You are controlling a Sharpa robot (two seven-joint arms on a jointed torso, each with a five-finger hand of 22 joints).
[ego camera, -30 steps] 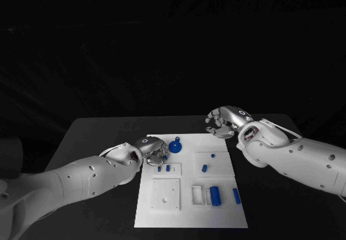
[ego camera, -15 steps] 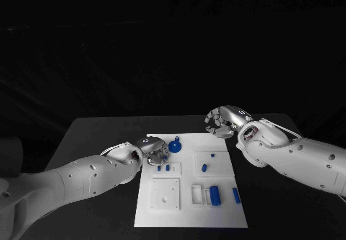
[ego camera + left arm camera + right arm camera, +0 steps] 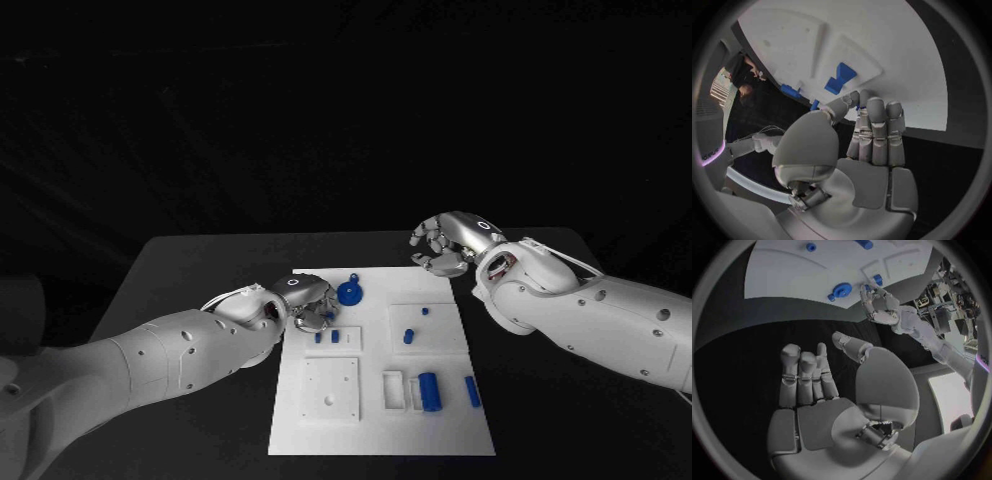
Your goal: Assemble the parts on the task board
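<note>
Two small blue parts stand in the task board just beside your left hand, whose fingertips seem to pinch a blue piece; a tilted insertion could jam it. Your right hand hangs curled, empty, beyond the board's far corner.

No text, label or number can be read anywhere — nothing legible.

Matte black table top w/ rounded far corners spread under everything, approx. centred in head view (edges bent in wrist views). Behind it hung a dark, creased cloth backdrop, filling the upper half.
</note>
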